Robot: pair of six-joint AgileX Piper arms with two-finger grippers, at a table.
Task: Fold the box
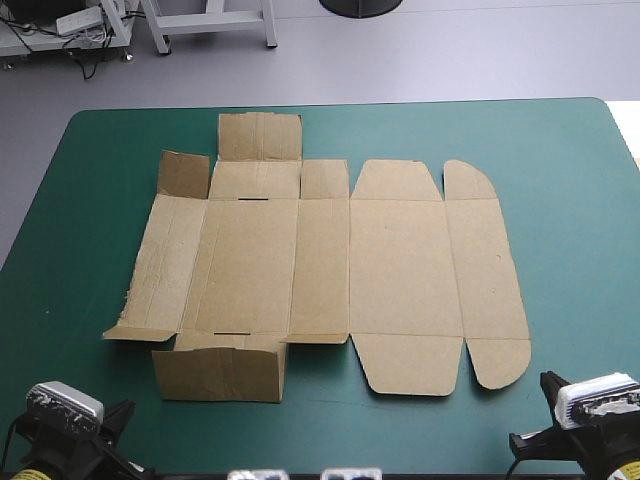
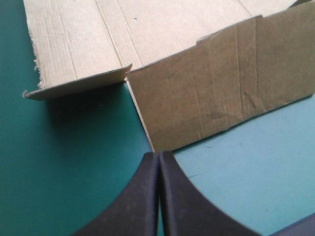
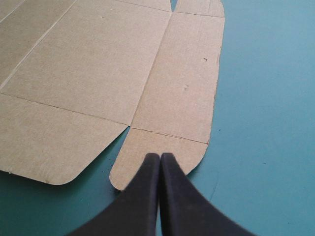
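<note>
**Box barely begun: sheet mostly flat, both end effectors empty**

We find the brown box [image 1: 330,270] lying as a cut sheet in the middle of the teal-green desk [image 1: 570,200], its far flap almost reaching the far edge. Most of it is flat: the wide panels and the near rounded tab [image 1: 500,362] on the robot's right lie flush on the cover. Only the left portion shows any shape. The near flap [image 1: 220,372] leans up off the desk, a far corner flap [image 1: 185,176] stands partly raised, and a small side flap [image 2: 78,84] curls up along its edge. None of these is tucked into another, so we judge that no wall has been formed.

The left end effector [image 2: 159,156] is clenched on nothing, its black fingers meeting in a point over bare cover, just short of the near flap's corner. The right end effector [image 3: 160,156] is likewise clenched and empty, its tip at the near rounded tab; we cannot tell whether it touches the board.

We place the task at its very start. By our reading nearly everything is left: raising the side walls, turning the end flaps inward and tucking the panels over them to lock a tray. The lifted flaps on the left suggest those creases will bend readily
</note>
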